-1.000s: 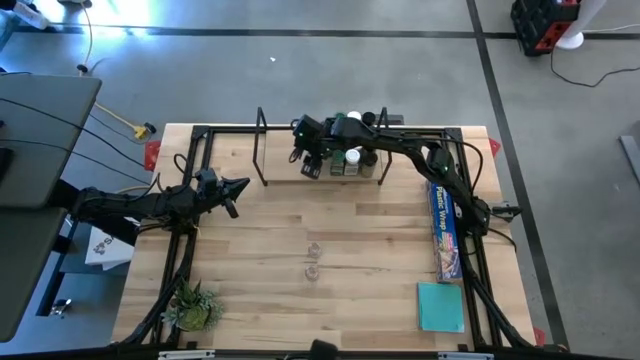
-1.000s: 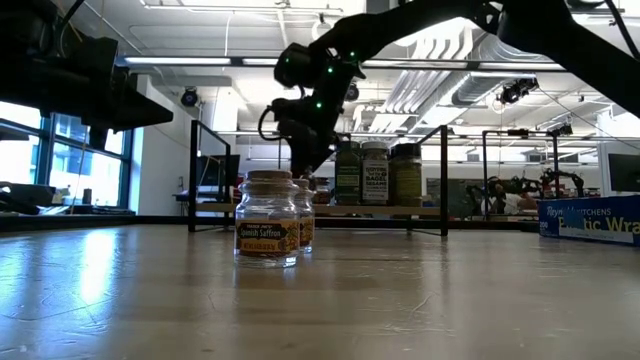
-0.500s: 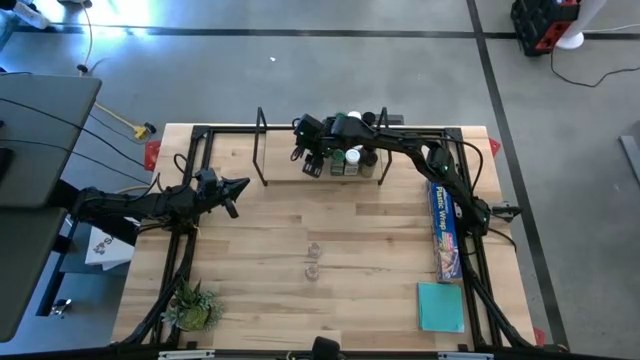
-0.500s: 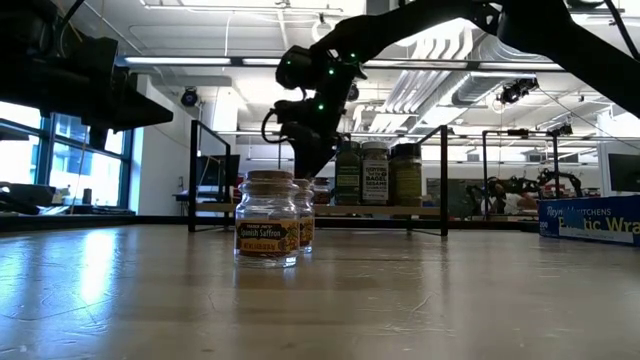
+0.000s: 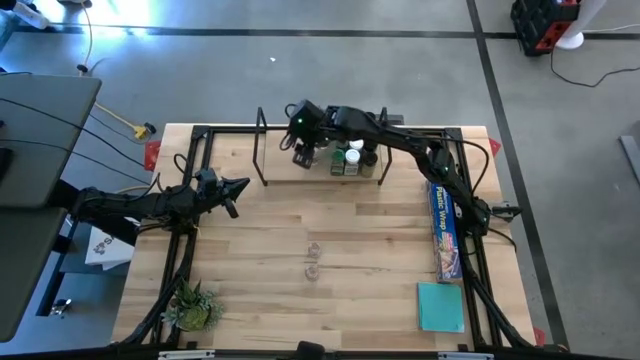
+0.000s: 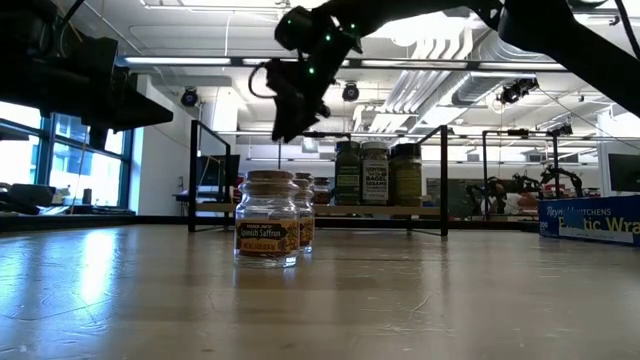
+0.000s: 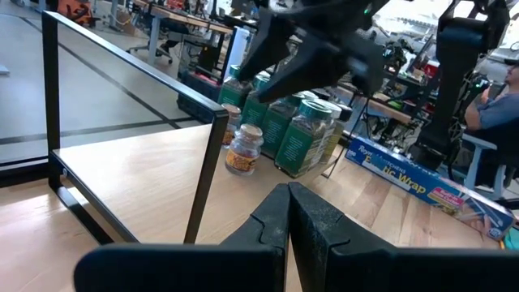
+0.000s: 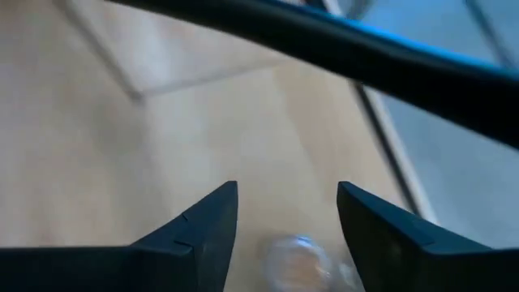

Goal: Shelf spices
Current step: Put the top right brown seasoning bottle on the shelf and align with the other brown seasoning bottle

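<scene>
Above the shelf (image 5: 300,172), right gripper (image 5: 303,152) jaws spread and empty over a small jar (image 7: 244,149) just placed; left gripper (image 5: 238,187) pressed together, idle beside the shelf.

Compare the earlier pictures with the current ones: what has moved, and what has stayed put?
The right gripper has lifted clear above the shelf, jaws open and empty, leaving a small jar on it. The left gripper, the shelved spice jars and the two jars mid-table are unchanged.
</scene>
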Robot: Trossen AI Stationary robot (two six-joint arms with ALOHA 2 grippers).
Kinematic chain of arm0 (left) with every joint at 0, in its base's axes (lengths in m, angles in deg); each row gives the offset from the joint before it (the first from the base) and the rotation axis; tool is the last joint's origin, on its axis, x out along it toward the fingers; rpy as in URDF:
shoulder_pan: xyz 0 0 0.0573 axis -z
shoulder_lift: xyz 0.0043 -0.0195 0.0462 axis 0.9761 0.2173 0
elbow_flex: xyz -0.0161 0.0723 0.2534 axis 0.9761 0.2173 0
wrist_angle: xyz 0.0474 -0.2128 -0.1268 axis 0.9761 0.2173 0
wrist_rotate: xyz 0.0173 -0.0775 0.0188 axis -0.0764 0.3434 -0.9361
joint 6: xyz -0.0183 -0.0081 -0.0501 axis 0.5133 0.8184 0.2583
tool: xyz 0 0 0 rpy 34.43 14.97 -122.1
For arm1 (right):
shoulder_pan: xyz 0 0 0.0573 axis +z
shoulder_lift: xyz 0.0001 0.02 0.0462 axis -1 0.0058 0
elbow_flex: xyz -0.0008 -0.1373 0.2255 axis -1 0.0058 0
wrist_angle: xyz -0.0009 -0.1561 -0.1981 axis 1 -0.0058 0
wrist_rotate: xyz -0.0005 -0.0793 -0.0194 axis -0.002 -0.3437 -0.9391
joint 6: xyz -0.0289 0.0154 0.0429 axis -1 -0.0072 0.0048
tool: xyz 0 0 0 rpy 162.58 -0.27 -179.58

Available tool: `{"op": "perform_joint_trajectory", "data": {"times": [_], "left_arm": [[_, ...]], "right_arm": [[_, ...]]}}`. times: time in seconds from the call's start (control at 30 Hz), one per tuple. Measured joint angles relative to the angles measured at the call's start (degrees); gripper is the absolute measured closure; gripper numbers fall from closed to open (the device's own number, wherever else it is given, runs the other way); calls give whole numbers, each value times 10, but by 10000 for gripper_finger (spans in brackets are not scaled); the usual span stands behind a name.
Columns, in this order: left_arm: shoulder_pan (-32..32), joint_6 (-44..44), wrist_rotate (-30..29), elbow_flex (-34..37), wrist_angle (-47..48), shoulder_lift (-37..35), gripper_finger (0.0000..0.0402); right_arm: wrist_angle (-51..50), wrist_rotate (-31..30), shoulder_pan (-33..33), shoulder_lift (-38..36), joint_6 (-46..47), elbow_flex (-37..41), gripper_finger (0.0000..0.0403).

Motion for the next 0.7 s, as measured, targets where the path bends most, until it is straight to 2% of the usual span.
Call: {"op": "perform_joint_trajectory", "data": {"times": [0.1, 0.33, 0.47, 0.7], "left_arm": [[0, 0, 0, 0, 0, 0, 396], [0, 0, 0, 0, 0, 0, 396], [0, 0, 0, 0, 0, 0, 396], [0, 0, 0, 0, 0, 0, 396]], "right_arm": [[4, 44, 0, 0, 1, 7, 220], [16, 54, 0, 0, 1, 83, 300], [36, 29, 0, 0, 3, 112, 321], [35, -26, 0, 0, 27, 117, 325]]}}
